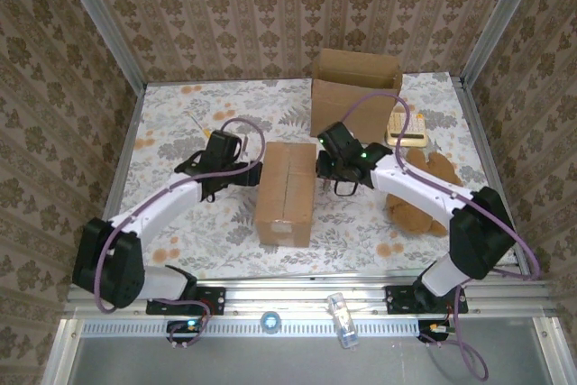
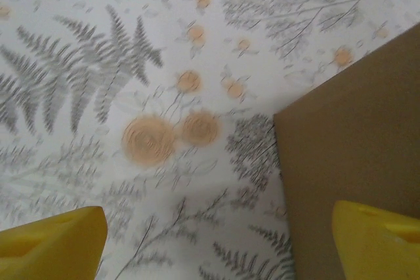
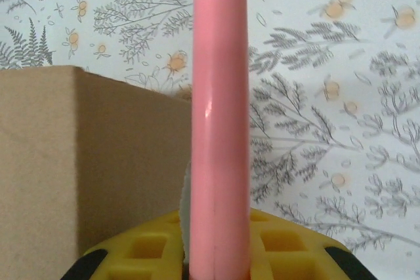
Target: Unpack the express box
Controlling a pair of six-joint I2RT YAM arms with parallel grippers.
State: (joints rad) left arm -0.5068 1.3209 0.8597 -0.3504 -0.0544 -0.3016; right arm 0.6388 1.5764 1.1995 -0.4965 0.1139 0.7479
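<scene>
The express box (image 1: 286, 191) is a shut brown carton lying mid-table, its long side running front to back. My left gripper (image 1: 242, 171) sits at its left side, open; in the left wrist view its yellow fingers (image 2: 52, 244) stand wide apart, one over the tablecloth and the other over the box edge (image 2: 354, 142), with the left gripper (image 2: 216, 247) holding nothing. My right gripper (image 1: 326, 169) is at the box's far right corner, shut on a pink tool (image 3: 220, 96) that points away from the right gripper (image 3: 220, 254). The box wall (image 3: 85, 162) is just left of the tool.
A second, open carton (image 1: 354, 83) stands at the back. A brown plush bear (image 1: 424, 191) lies under the right arm, and a small cream item (image 1: 406, 129) sits behind it. A clear bottle (image 1: 341, 317) rests on the front rail. Patterned walls enclose the table.
</scene>
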